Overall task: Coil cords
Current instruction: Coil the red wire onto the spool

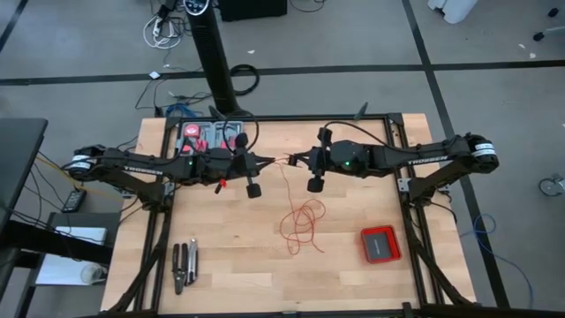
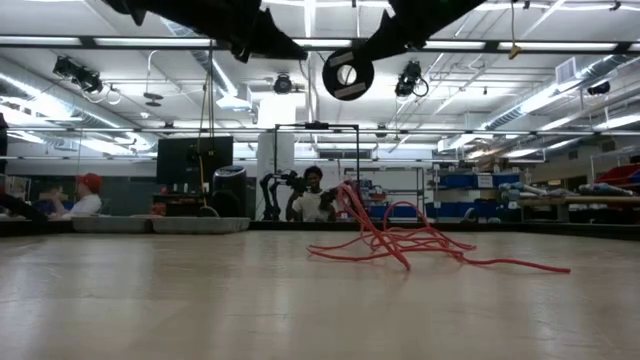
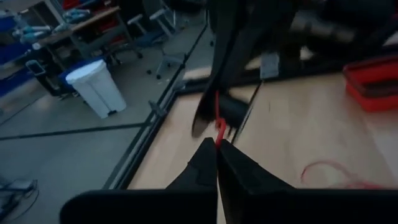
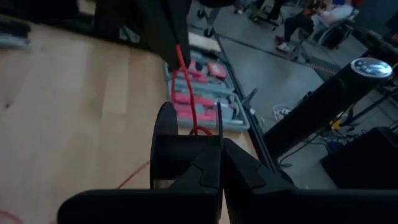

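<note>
Bare table (image 1: 229,265) in front — red wire (image 1: 302,223) tangle sprawls mid-table.

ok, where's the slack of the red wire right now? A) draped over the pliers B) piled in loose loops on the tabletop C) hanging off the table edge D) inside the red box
B: the red wire lies in loose squiggly loops on the bare wood mid-table, apart from the red box and the pliers, with a strand rising toward the claws.
</note>
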`<action>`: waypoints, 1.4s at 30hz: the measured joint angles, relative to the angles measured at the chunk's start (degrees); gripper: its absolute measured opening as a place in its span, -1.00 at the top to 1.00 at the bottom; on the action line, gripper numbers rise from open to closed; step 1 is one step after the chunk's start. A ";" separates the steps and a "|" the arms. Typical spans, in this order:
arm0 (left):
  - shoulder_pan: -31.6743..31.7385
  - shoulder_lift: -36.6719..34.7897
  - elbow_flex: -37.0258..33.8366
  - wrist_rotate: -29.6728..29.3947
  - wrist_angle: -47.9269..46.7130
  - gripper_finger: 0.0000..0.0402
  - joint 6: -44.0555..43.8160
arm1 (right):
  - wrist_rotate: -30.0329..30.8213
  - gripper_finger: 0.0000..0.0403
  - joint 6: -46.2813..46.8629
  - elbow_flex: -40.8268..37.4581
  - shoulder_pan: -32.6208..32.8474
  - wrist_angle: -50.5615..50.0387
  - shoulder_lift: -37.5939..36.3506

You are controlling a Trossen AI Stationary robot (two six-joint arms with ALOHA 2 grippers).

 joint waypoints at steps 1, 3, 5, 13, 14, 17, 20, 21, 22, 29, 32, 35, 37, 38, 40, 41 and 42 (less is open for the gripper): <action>-0.09 0.15 0.53 0.01 -0.02 0.99 -0.07 | 0.04 1.00 -0.13 -0.17 -0.12 1.42 0.48; -0.10 0.44 1.29 0.00 -0.26 0.99 -0.11 | -0.40 1.00 -0.89 -0.39 -0.36 2.26 1.11; -0.05 1.38 2.40 -0.04 0.35 0.99 -0.60 | -1.35 0.99 -1.01 -0.21 -0.73 5.11 2.65; -0.33 6.26 4.36 0.37 0.03 0.99 -4.95 | 3.24 0.97 0.15 -0.36 -1.99 9.48 6.78; -0.34 6.74 4.83 0.26 0.73 0.98 -5.25 | 3.36 0.98 0.17 -0.22 -1.97 11.04 7.23; -0.47 8.09 5.39 0.03 1.03 0.98 -6.17 | 3.39 0.99 0.12 -0.35 -1.92 12.69 7.97; -0.45 8.88 5.76 -0.03 1.89 0.98 -6.67 | 4.64 0.98 0.10 -0.32 -1.47 14.12 8.24; -0.47 8.97 5.84 0.02 1.96 0.98 -7.17 | 5.21 0.99 0.10 -0.30 -1.21 14.34 8.25; -0.49 8.97 5.82 0.25 1.87 0.97 -7.78 | 5.84 0.99 0.08 -0.30 -1.11 14.61 8.27; -0.54 9.02 5.64 -2.26 2.12 0.88 -7.81 | 7.02 0.99 -0.05 -0.29 -0.52 14.95 8.29; -0.56 9.02 5.63 -2.29 2.31 0.72 -7.85 | 7.06 0.99 -0.05 -0.30 -0.52 14.83 8.29; -0.58 9.02 5.64 -2.24 2.37 0.55 -8.59 | 7.18 0.99 -0.05 -0.29 -0.54 14.93 8.32; -0.58 9.02 5.64 -2.37 2.35 0.45 -9.23 | 8.15 1.00 0.09 -0.28 -0.53 15.00 8.32; -0.56 9.02 5.64 -2.45 2.37 0.41 -9.25 | 9.09 1.00 0.35 -0.28 -0.40 15.11 8.32; -0.67 9.02 5.63 -2.51 2.28 0.36 -9.08 | 10.67 1.00 0.38 -0.30 -0.13 15.37 8.32; -0.79 9.02 5.63 -2.51 2.24 0.35 -9.06 | 11.12 1.00 0.30 -0.28 -0.01 15.36 8.32; -0.84 9.02 5.64 -2.53 2.07 0.34 -9.04 | 11.29 1.00 0.18 -0.30 0.04 15.36 8.32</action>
